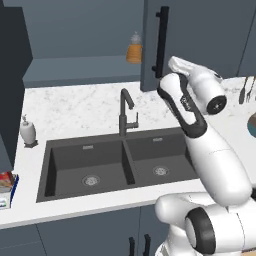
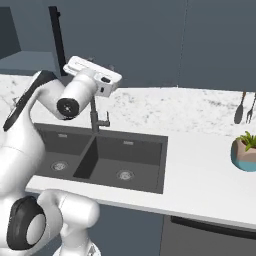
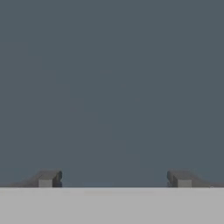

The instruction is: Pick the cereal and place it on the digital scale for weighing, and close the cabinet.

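The red cereal (image 1: 4,179) rests on the digital scale (image 1: 11,196), a low white device with a blue side edge, at the counter's far left. The slate-blue cabinet (image 1: 200,35) stands open, its door (image 1: 151,45) with a long black bar handle (image 1: 161,42) swung out over the counter. Inside, an amber bottle (image 1: 134,49) stands on the shelf. My gripper (image 3: 113,179) is open with nothing between its fingertips (image 3: 46,179), and it faces the flat slate-blue door surface at close range. From the left base, my hand (image 1: 179,65) is just right of the door handle.
A dark double sink (image 1: 115,165) with a black faucet (image 1: 125,112) lies below the arm. A white soap dispenser (image 1: 27,132) stands at the left. A potted plant (image 2: 245,150) and hanging utensils (image 2: 245,107) are at the right. Another open door (image 1: 10,85) juts out at the left.
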